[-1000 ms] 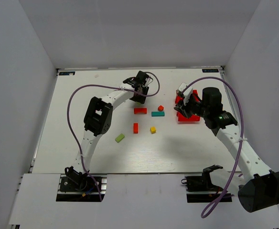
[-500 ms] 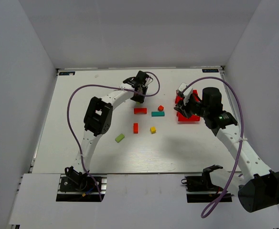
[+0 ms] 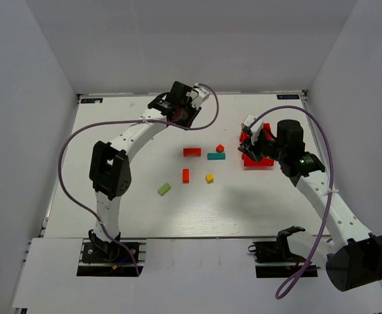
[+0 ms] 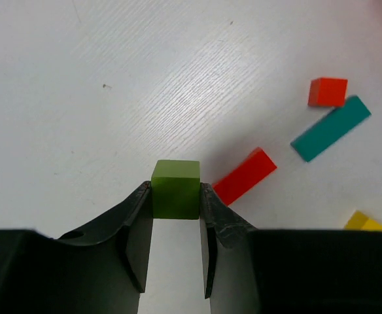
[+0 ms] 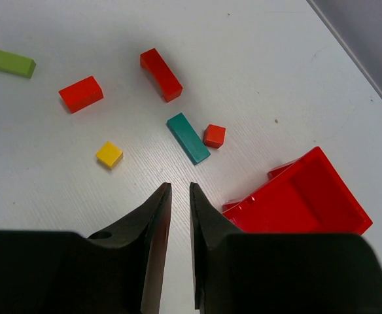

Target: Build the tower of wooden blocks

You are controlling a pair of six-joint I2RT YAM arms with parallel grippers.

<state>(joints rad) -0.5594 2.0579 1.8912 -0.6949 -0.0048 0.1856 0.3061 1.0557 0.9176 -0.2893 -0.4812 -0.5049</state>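
Note:
My left gripper (image 3: 181,112) is shut on a green cube (image 4: 175,188) and holds it above the table's far middle. No stack stands; the blocks lie apart on the table. They are a red bar (image 3: 191,152), a teal bar (image 3: 216,156), a small orange-red cube (image 3: 220,148), a short red block (image 3: 185,175), a yellow cube (image 3: 209,177) and a lime green bar (image 3: 163,189). My right gripper (image 3: 246,149) is empty with its jaws almost together, above the left edge of the red bin (image 3: 260,160). The right wrist view shows the teal bar (image 5: 188,137) and the orange-red cube (image 5: 214,135) ahead.
The red plastic bin (image 5: 309,196) lies tilted at the right of the blocks. White walls close in the table at the back and sides. A purple cable loops off each arm.
My left arm has swung up and back to the left, lifting the green cube away from the table. The right arm and the loose blocks have not moved.

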